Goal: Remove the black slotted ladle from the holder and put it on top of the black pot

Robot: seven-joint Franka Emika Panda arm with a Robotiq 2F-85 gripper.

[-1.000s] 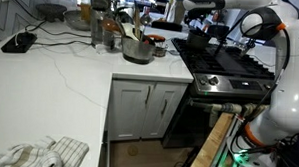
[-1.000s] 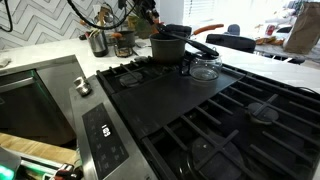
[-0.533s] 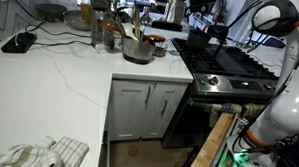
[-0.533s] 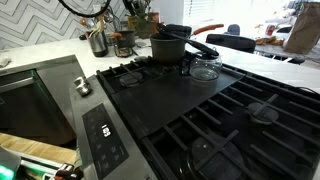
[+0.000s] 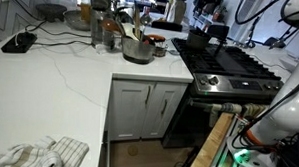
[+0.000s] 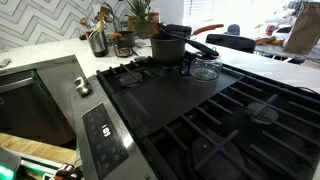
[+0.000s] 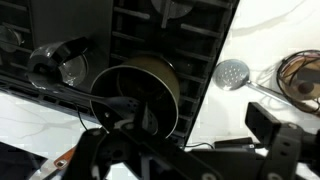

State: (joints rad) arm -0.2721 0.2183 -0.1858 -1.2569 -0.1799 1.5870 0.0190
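In an exterior view my arm (image 5: 289, 93) has lifted away from the stove (image 5: 230, 66). In an exterior view it has left frame entirely, and the black slotted ladle (image 6: 203, 46) lies across the squat, matt black pot (image 6: 168, 50), so placement looks done. In the wrist view the end effector (image 7: 185, 125) hangs wide open and empty, with the round pot directly beneath it.

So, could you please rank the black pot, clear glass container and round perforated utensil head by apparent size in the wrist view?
Largest to smallest:
1. black pot
2. clear glass container
3. round perforated utensil head
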